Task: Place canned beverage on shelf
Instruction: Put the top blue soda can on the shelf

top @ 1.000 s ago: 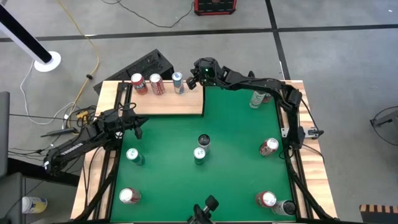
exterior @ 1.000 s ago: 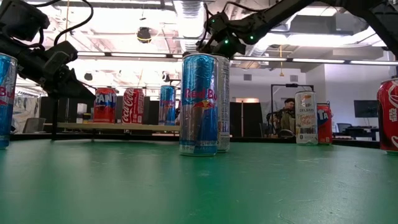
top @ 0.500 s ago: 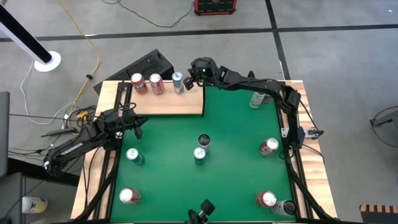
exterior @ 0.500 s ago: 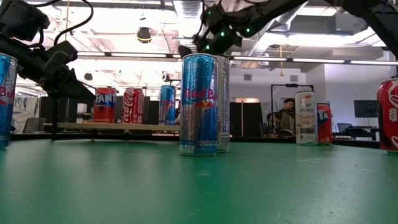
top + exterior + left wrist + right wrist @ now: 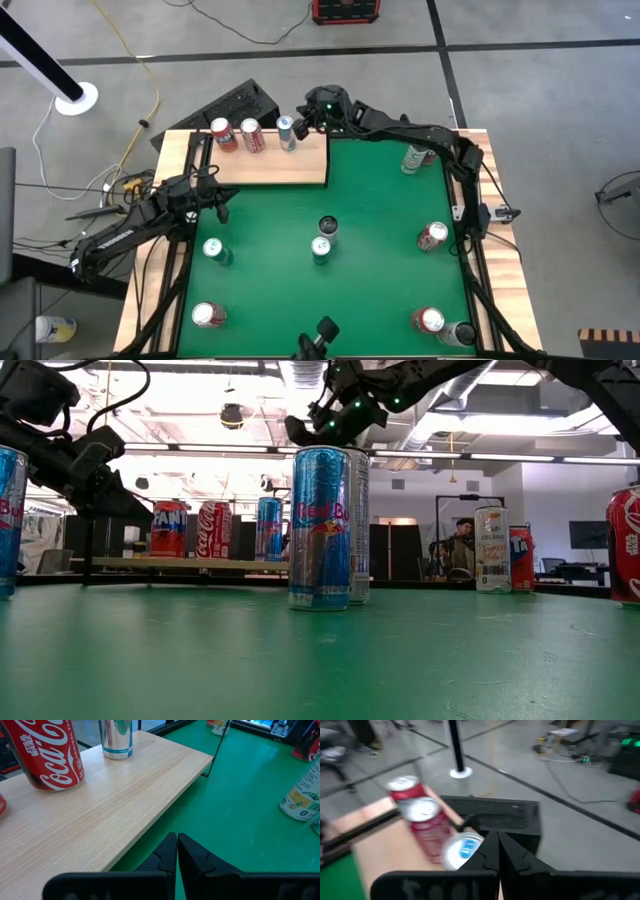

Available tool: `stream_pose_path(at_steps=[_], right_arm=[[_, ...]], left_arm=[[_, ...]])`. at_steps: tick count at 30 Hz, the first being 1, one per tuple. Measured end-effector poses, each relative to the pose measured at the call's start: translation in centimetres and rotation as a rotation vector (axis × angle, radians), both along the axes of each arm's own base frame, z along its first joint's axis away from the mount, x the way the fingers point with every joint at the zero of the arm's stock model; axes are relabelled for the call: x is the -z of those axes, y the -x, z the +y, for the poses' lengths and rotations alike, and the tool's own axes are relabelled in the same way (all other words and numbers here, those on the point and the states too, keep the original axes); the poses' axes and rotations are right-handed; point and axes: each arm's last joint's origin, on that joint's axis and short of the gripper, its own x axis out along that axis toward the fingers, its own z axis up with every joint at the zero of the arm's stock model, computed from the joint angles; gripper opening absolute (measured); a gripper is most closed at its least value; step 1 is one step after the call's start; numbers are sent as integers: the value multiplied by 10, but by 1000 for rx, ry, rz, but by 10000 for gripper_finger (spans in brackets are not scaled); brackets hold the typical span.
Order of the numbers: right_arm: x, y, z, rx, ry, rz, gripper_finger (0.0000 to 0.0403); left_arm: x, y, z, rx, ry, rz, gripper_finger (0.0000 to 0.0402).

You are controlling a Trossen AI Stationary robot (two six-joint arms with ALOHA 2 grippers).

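Observation:
The shelf (image 5: 270, 163) is a pale-wood board at the table's far left. Three cans stand upright on its far edge: an orange-red can (image 5: 222, 133), a red Coca-Cola can (image 5: 250, 135) and a slim blue can (image 5: 287, 132). My right gripper (image 5: 304, 111) hangs shut and empty above and just past the blue can (image 5: 462, 851), high over the shelf in the low view (image 5: 292, 429). My left gripper (image 5: 221, 207) waits shut and empty by the shelf's near left corner, its fingers (image 5: 176, 851) pointing across the board (image 5: 115, 805).
Several more cans stand on the green felt: two at the middle (image 5: 324, 238), two near the left edge (image 5: 212, 250), others along the right side (image 5: 432, 236) and far right (image 5: 413, 158). A tall Red Bull can (image 5: 320, 525) fills the low view's middle.
My right gripper has risen, staying shut and empty, and has drifted a little toward the table's far left, above the blue can on the shelf. The cans have kept still.

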Motion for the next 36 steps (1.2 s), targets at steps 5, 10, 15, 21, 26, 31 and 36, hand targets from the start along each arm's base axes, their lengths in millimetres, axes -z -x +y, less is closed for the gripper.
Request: stream_pose_path(at_steps=[5, 10, 15, 21, 26, 31, 36], right_arm=[[19, -10, -2, -80, -26, 13, 16], [34, -12, -12, -73, -36, 38, 16], [36, -8, -20, -43, -44, 55, 20], [45, -14, -13, -7, -29, 97, 18], [52, -18, -13, 24, -25, 111, 18], [72, -24, -13, 41, -44, 147, 18], [75, -25, -13, 39, -49, 150, 18]], left_arm=[[0, 0, 0, 0, 0, 0, 0], [0, 0, 0, 1, 0, 0, 0], [0, 0, 0, 1, 0, 0, 0], [0, 0, 0, 2, 1, 0, 0], [0, 0, 0, 2, 0, 0, 0], [0, 0, 0, 2, 0, 0, 0], [0, 0, 0, 1, 0, 0, 0]])
